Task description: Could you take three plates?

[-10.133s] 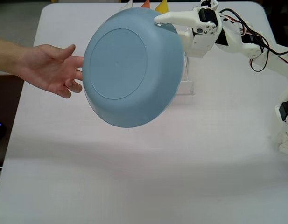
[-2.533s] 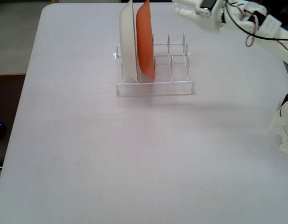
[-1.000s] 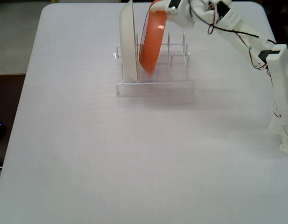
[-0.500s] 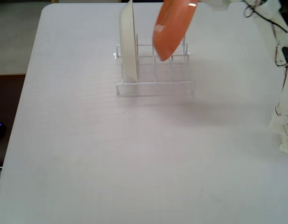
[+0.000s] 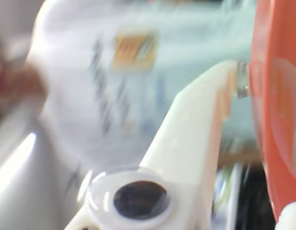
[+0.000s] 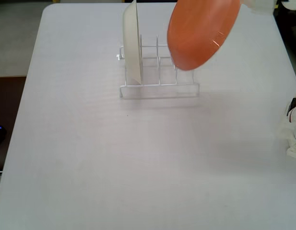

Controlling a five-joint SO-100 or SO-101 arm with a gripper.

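Orange plate (image 6: 201, 32) now higher, clear of rack (image 6: 159, 72).

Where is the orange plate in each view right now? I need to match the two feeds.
Wrist view: orange plate fills the right edge, seen edge-on beside the hand's white finger.
Fixed view: orange plate at top centre-right, lifted above the wire rack.
Shared landmark: the plate itself.

Claw (image 5: 243, 143) clamped, raised high.

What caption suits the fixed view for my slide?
Orange plate lifted above the wire rack; cream plate remains slotted.
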